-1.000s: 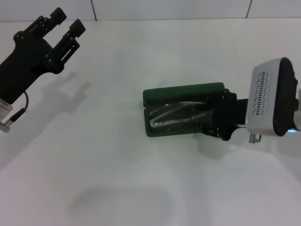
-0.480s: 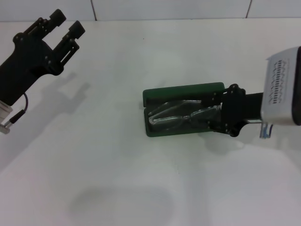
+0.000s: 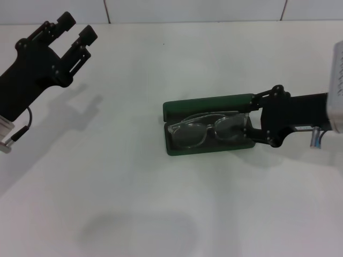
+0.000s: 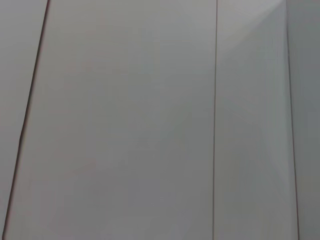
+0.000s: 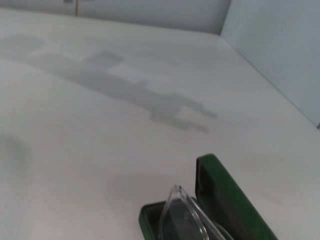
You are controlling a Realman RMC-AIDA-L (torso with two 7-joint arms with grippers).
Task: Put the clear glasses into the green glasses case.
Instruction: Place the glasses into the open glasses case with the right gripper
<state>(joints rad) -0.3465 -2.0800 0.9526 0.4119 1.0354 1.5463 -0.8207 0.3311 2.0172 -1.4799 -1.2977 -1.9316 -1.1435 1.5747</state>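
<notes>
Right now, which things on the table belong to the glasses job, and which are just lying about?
Part of the job:
- glasses, lying in the open case
- case, green, lid up
- right gripper, open at the case's right end

Not part of it:
- left gripper, open, raised at the far left, idle
- table, white, nothing else on it in view

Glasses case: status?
Right gripper open at the green glasses case end. Clear glasses lying inside, lid open. Left gripper parked, open. Nothing obstructing.
</notes>
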